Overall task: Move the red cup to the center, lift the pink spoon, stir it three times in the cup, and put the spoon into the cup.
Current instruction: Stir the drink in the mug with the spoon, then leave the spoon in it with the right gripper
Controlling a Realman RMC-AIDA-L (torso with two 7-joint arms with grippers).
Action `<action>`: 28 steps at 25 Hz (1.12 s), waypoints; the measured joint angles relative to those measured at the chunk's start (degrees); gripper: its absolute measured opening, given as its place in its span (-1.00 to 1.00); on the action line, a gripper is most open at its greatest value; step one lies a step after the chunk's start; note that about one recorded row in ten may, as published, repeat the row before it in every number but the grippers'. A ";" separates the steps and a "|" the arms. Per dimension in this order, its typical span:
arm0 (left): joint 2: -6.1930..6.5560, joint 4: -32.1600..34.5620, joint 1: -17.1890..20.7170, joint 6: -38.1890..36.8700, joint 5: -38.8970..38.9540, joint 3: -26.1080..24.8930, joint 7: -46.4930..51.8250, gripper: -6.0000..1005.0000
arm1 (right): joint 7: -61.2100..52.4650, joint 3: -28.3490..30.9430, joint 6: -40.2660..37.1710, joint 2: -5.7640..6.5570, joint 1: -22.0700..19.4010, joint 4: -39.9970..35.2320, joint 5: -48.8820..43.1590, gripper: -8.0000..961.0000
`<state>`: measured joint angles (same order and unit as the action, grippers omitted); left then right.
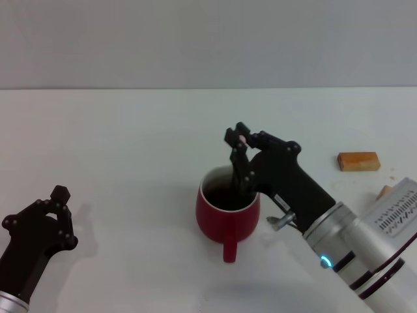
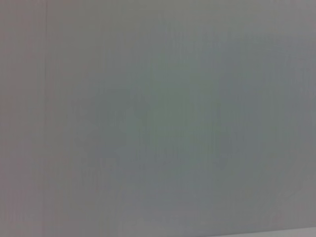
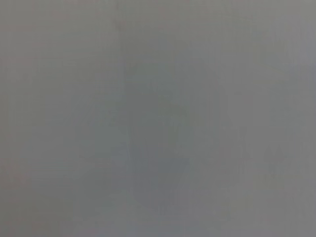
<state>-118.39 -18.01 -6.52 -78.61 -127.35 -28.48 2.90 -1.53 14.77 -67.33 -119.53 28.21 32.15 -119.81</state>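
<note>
I see the right pincer (image 1: 238,140) closed on the spoon (image 1: 242,139) over the cup (image 1: 227,218); the left pincer (image 1: 55,208), parked above the worktop (image 1: 130,143), can't tell.

- The red cup (image 1: 228,218) is a round-bellied dark red mug with a pale inner wall and dark liquid inside. It stands upright on the white desk (image 1: 130,150), near the middle of the head view, its small loop handle pointing toward the robot.
- The pink spoon (image 1: 240,163) shows only in part: a bit of pale pink handle at the top, pinched in the right gripper (image 1: 237,141). Its bowl is hidden inside the cup.
- Neither wrist view shows either thing.
</note>
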 joint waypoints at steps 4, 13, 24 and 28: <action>0.00 0.00 -0.30 0.32 0.00 -0.01 0.00 -0.99 | 0.37 0.15 -0.67 0.19 -2.16 0.20 -0.01 -0.86; -0.14 -0.03 -0.43 0.39 0.00 0.24 0.00 -0.99 | 3.39 -0.64 -1.35 0.26 -7.96 4.60 -2.03 -0.86; -0.18 -0.31 -0.03 0.22 -0.03 0.52 0.00 -0.99 | 2.72 -0.34 1.64 0.29 -6.02 5.34 -3.00 -0.87; -0.18 -0.37 0.22 -0.01 -0.07 0.53 0.00 -0.99 | 2.66 -0.30 1.38 0.36 -5.65 5.33 -3.01 -0.87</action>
<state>-118.56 -18.38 -6.30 -78.62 -127.42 -27.95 2.90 1.13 14.46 -65.94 -119.17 22.56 37.48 -122.82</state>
